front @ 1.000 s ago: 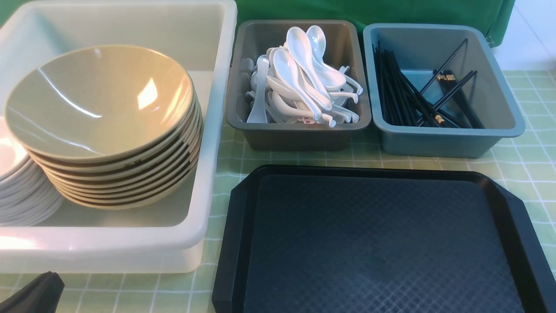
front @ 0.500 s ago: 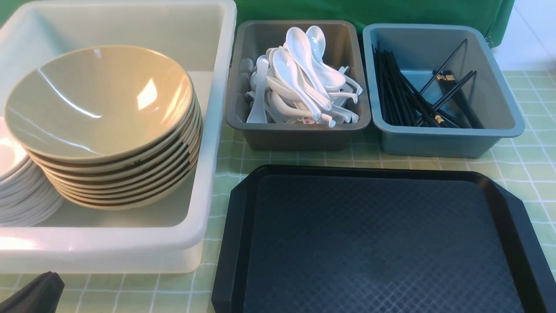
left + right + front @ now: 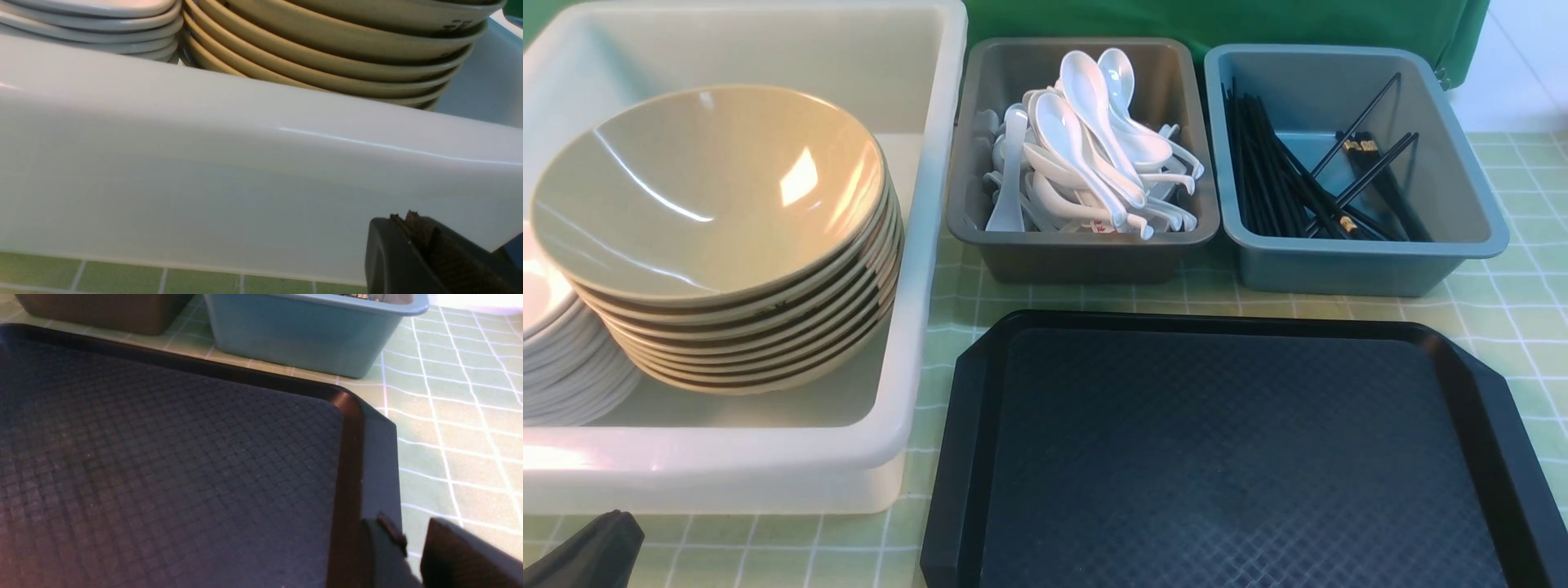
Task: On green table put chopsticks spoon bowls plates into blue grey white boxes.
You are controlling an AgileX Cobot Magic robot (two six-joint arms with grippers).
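On the green table (image 3: pixel 1515 318), the large white box (image 3: pixel 768 461) holds a stack of several beige-olive bowls (image 3: pixel 711 188) and, beside it, a stack of white plates (image 3: pixel 556 367). White spoons (image 3: pixel 1094 139) are heaped in the grey box (image 3: pixel 1086 257). Black chopsticks (image 3: pixel 1278 175) lie in the blue box (image 3: pixel 1339 265). My left gripper (image 3: pixel 404 218) is shut and empty, low in front of the white box's near wall (image 3: pixel 245 171). My right gripper (image 3: pixel 412 533) stands slightly open with nothing between its fingers, over the tray's right edge.
A black textured tray (image 3: pixel 1225 457) with nothing on it lies in front of the grey and blue boxes. Green grid cloth shows to the right of the tray (image 3: pixel 453 416). A green backdrop rises behind the boxes.
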